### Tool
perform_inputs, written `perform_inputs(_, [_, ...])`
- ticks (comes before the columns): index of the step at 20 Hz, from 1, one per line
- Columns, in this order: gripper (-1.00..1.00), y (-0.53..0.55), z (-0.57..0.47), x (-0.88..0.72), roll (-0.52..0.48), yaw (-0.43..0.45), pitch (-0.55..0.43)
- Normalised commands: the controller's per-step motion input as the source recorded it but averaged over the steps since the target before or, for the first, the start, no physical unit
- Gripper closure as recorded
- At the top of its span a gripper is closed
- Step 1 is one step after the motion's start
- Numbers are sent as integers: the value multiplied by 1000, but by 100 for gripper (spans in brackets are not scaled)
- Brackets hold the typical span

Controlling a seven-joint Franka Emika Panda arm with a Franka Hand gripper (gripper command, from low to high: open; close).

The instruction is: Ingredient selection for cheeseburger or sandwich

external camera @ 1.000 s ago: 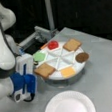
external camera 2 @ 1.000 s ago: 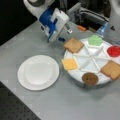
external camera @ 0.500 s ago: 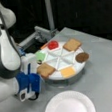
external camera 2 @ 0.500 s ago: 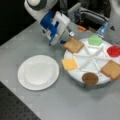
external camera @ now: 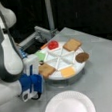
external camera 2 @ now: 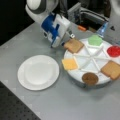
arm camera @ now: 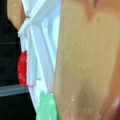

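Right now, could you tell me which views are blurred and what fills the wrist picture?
Both front views are soft, edges smeared; the gripper sits by a toast square. The wrist view is filled by that tan toast, blurred from closeness, the tomato disc cropped.

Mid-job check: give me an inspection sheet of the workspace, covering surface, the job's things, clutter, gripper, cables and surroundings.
Surface: grey table, bare apart from the two white dishes.
Job's things: six ingredients sit around the rim of the divided tray, its middle empty: near toast square, far toast square, lettuce piece, tomato disc, cheese square, patty. The paper plate holds nothing; no stack built.
Clutter: nothing seen on the table.
Gripper: the gripper is down at the near toast square, which fills the wrist view.
Cables: a dark cable runs along the arm.
Surroundings: metal rails behind the tray, dark backdrop.
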Motion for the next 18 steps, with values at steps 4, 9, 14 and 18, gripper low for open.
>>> perform_inputs(4, [-100, -180, -174, 251, 336, 193, -43])
perform_inputs(9, [-100, -213, -153, 185, 314, 188, -28])
perform_inputs(14, [-100, -288, -153, 163, 287, 208, -19])
perform_inputs(18, [-100, -272, -170, 174, 256, 234, -12])
